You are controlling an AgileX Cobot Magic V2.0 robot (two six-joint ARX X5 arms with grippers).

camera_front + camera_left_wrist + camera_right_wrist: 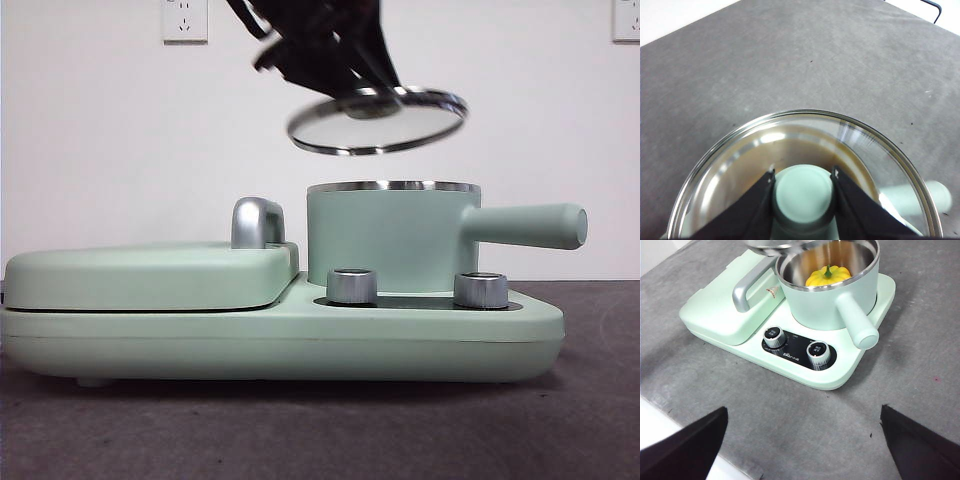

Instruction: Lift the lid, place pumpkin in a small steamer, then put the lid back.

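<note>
Currently the left gripper (803, 192) clamps the knob of the lid (378, 121), suspended tilted above the small steamer (390, 240) containing the pumpkin (829, 275); the right gripper (802, 440) waits wide open.

Cooker base (280, 340) on counter (320, 430). Small steamer (390, 235) on base's right part, side handle (525, 225) pointing right in front view. Griddle cover (150, 275) on left part, chrome handle (255, 222) between cover and steamer. Two knobs (352, 286) on base's front panel, before steamer. Pumpkin (829, 276) inside steamer. Lid (378, 120) tilted in air above steamer, not touching rim — left tool (803, 176) clamped either side of lid's knob (803, 195). Right tool (800, 445) well apart from base, jaws spread, nothing between.
</note>
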